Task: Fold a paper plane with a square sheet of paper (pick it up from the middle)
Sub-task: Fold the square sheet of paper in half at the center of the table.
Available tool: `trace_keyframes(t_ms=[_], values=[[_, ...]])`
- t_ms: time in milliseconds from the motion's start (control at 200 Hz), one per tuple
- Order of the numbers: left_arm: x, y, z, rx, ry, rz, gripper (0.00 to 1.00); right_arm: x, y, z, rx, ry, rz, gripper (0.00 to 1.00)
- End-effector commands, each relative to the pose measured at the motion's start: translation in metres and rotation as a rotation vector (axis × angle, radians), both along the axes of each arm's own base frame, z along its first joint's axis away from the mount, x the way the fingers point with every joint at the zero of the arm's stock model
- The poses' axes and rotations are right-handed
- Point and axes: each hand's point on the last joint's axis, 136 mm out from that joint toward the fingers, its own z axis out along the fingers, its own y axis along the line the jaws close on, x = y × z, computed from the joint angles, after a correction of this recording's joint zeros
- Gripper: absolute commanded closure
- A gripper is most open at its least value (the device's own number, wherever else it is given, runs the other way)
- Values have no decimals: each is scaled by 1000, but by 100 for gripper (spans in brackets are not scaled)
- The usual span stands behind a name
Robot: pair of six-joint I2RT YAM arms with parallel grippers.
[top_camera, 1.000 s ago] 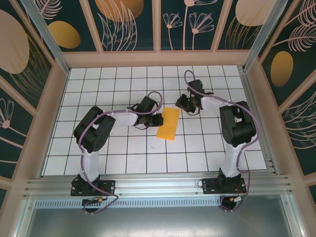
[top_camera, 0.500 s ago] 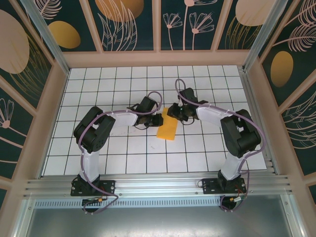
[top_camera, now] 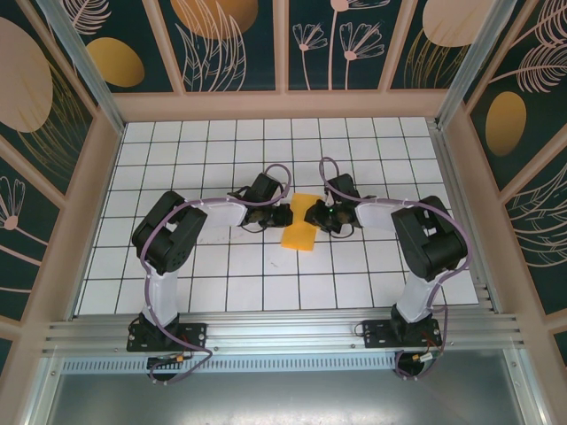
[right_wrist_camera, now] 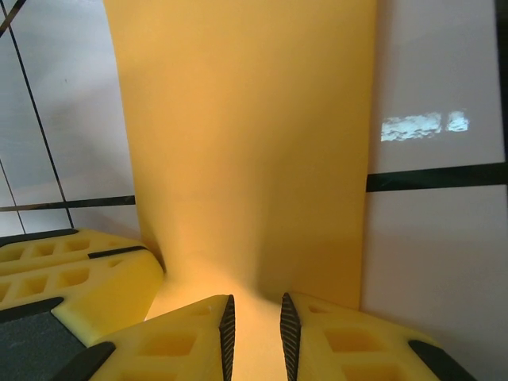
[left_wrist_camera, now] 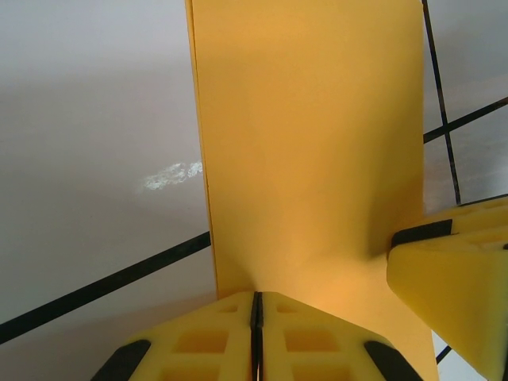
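We see the square sheet of paper (top_camera: 299, 233), folded narrow, on the tiled table (top_camera: 221, 266), its middle between 2 grippers: the left gripper (left_wrist_camera: 255, 317) pinched tight on one edge, the right gripper (right_wrist_camera: 254, 325) straddling it with fingers a slit apart.

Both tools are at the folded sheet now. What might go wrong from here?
1. The left tool is shut on an edge of the folded sheet of paper, and the paper puckers at that pinch. A pull may tear it or add a stray crease.
2. The right tool has its jaws slightly apart at the sheet. Closing there might bunch the paper.
3. In the top view, the tools sit very close together and may collide.
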Motion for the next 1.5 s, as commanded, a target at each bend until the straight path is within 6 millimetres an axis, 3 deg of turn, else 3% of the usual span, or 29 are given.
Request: trace_keyframes(t_ms=[0,115,225,385,570,726,1036,1111,1366,1496], values=[[-33,34,-43,160,136,16,89,-8,-8,-2,-14,12,8,72],[-32,34,-44,161,138,17,89,-13,0,22,37,-30,54,71],[-33,34,-43,161,136,15,89,-24,6,27,73,-29,85,71],[-32,34,-44,161,138,17,89,-43,17,18,92,4,116,71],[-34,35,-44,164,139,18,89,-52,4,-8,12,53,75,71],[-33,35,-44,166,137,17,89,-54,0,-12,-18,64,87,71],[-34,36,-44,167,138,18,89,-53,19,30,77,-33,142,71],[-33,36,-43,166,135,20,89,-54,19,25,83,-23,133,71],[-33,37,-44,178,136,18,89,-73,3,-21,18,81,97,71],[-33,39,-45,184,136,22,89,-73,-2,-19,-10,76,81,71]])
